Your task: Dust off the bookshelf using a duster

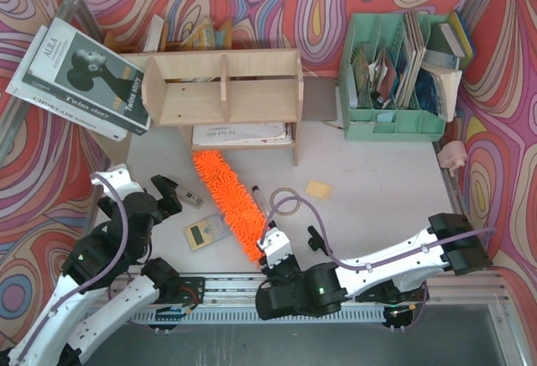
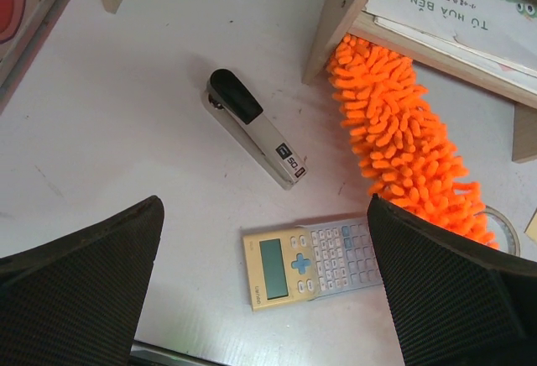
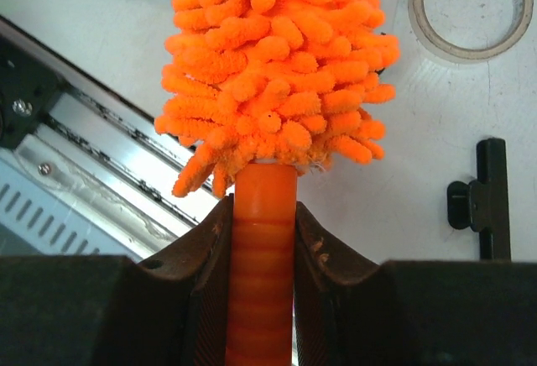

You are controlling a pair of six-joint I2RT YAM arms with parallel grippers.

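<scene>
The light plywood bookshelf [image 1: 222, 89] stands at the back middle of the table; one of its legs [image 2: 342, 13] shows in the left wrist view. The orange duster [image 1: 228, 202] lies slanted in front of it, and the tip of its shaggy head [image 2: 394, 122] reaches that leg. My right gripper [image 1: 270, 247] [image 3: 262, 206] is shut on the duster's ribbed orange handle [image 3: 263, 248], just below the head [image 3: 277, 55]. To the left of the duster, my left gripper [image 1: 168, 196] [image 2: 264, 215] hangs open above the table with nothing between its fingers [image 2: 84, 282].
A stapler [image 2: 256, 131] and a yellow calculator [image 2: 310, 261] lie between the left gripper and the duster. A tape ring [image 3: 466, 5], a marker pen [image 1: 258, 198], a yellow note [image 1: 318, 188] and a black clamp [image 3: 482, 202] lie to the right. A green file organiser [image 1: 394, 72] stands back right, magazines [image 1: 80, 76] back left.
</scene>
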